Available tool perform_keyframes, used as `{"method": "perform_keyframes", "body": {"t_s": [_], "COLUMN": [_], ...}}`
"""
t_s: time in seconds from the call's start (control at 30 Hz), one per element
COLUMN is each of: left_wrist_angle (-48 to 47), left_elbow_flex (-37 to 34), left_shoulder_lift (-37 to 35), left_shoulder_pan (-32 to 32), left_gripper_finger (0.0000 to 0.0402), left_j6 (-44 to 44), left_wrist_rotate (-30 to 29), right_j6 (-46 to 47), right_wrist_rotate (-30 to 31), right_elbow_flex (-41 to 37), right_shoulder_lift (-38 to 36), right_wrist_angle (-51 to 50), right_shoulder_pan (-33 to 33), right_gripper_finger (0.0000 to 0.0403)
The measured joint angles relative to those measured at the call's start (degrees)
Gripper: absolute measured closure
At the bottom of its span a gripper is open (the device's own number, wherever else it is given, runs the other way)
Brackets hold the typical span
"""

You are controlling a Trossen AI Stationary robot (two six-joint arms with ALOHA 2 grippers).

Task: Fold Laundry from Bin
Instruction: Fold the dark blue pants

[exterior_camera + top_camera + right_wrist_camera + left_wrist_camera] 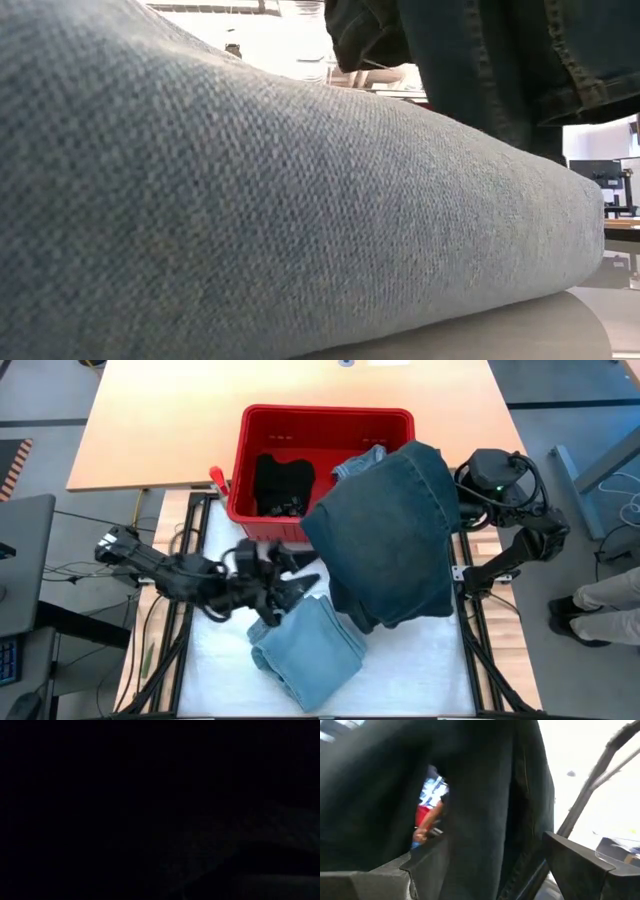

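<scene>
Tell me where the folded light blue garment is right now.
In the high view, the folded light blue garment lies on the white mat at the table's front, just beyond the open left gripper and partly under the hanging dark denim garment.

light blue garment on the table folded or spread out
Folded: the light blue garment lies as a compact, layered bundle in front of the red bin, beside the hanging dark denim.

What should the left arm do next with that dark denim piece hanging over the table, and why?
Probably close the left gripper on the near edge of the dark denim garment. Its jaws stand open beside that edge, the cloth hangs lifted over the red bin and the folded light blue garment, and a second grip would let it be spread.
</scene>
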Motion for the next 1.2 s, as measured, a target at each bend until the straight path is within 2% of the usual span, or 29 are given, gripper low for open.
{"method": "perform_keyframes", "body": {"t_s": [0.07, 0.2, 0.37, 0.7, 0.8, 1.2], "left_wrist_angle": [2.0, 2.7, 1.4, -2.1, -2.1, -3.4], "left_elbow_flex": [0.3, 3.5, 7.5, 9.9, 9.9, 9.9], "left_shoulder_lift": [1.9, 3.6, 4.7, 4.6, 4.6, 4.6], "left_shoulder_pan": [0.8, 0.9, 1.3, 1.6, 1.7, 5.2], "left_gripper_finger": [0.0100, 0.0100, 0.0100, 0.0100, 0.0100, 0.0100], "left_j6": [0.1, 2.5, 3.5, 3.5, 1.8, -10.8], "left_wrist_rotate": [2.7, 3.5, 8.7, 1.5, 0.2, 7.7], "right_j6": [0.0, 0.0, 0.0, 0.2, 0.2, 0.8], "right_wrist_rotate": [0.0, 0.0, 0.0, 0.0, 0.1, 1.9], "right_elbow_flex": [0.0, 0.0, 0.0, 0.0, 0.0, 0.0], "right_shoulder_lift": [0.0, 0.0, 0.0, 0.0, 0.0, 0.6], "right_wrist_angle": [0.0, 0.0, -0.1, -0.1, -0.9, -3.5], "right_shoulder_pan": [0.0, 0.0, 0.0, 0.0, 0.1, 0.2], "right_gripper_finger": [0.0384, 0.0384, 0.0384, 0.0384, 0.0384, 0.0384]}}
